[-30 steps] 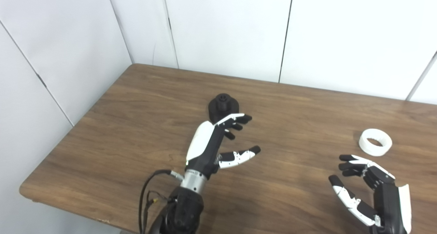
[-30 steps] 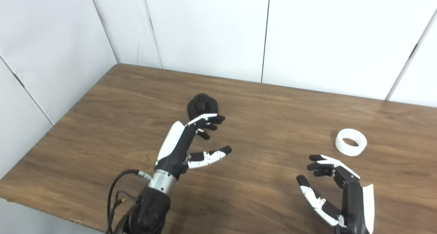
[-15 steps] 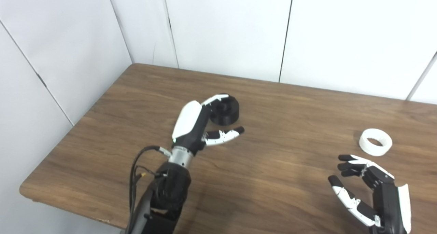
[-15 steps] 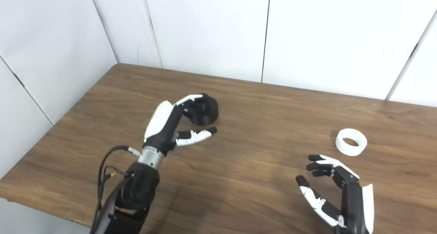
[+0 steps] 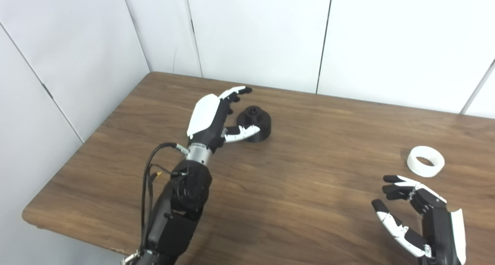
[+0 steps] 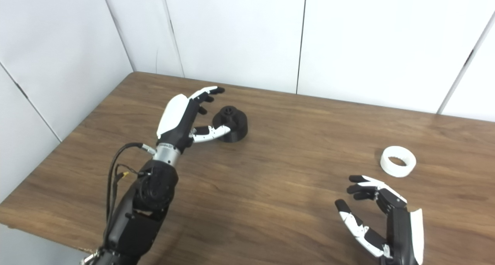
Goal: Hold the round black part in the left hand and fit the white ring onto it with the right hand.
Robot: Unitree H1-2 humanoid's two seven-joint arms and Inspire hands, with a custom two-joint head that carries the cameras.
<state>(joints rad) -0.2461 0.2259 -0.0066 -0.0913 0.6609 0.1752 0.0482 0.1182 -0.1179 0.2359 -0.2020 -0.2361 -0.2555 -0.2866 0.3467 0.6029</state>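
Two robot hands we see over a brown table (image 5: 309, 203). Our left hand (image 5: 216, 116), fingers spread and grasping nothing, sits just beside the round black part (image 5: 255, 120). Our right hand (image 5: 419, 214), also released, waits near the white ring (image 5: 425, 161).

Brown wooden table (image 5: 317, 203); white panelled wall (image 5: 255, 33) behind.
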